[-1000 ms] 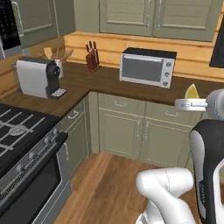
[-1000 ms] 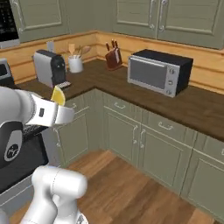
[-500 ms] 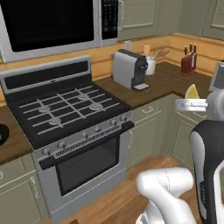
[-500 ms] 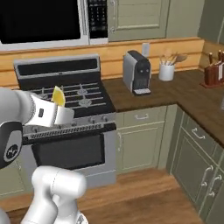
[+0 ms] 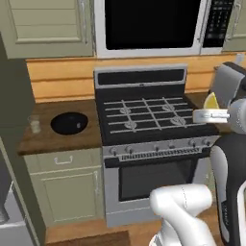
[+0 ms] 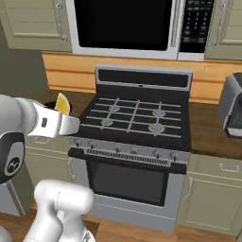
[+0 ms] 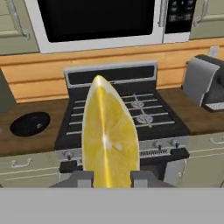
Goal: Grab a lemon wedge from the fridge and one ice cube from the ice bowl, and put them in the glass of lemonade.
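Note:
The lemon wedge point(image 7: 109, 135), bright yellow and standing on end, sits between my gripper's point(image 7: 111, 177) two fingers, which are shut on it. From the base it shows as a yellow tip point(image 5: 210, 101) above the gripper point(image 5: 207, 113) at the right, level with the stove, and again point(image 6: 62, 103) over the gripper point(image 6: 64, 119) at the left. The black ice bowl point(image 5: 69, 123) point(image 7: 30, 123) rests on the wooden counter left of the stove. The small clear glass of lemonade point(image 5: 34, 124) stands just left of it. I cannot make out the fridge for certain.
A black gas stove point(image 5: 151, 117) with an oven below stands ahead, with a microwave point(image 5: 151, 24) above it. A grey coffee machine point(image 6: 232, 111) is on the counter to its right. A tall dark panel point(image 5: 17, 110) borders the left edge beside olive cabinets point(image 5: 62, 190).
The whole scene has swung: the corner counter with the toaster oven has given way to the stove, bowl and glass. The lemon wedge stays in the gripper.

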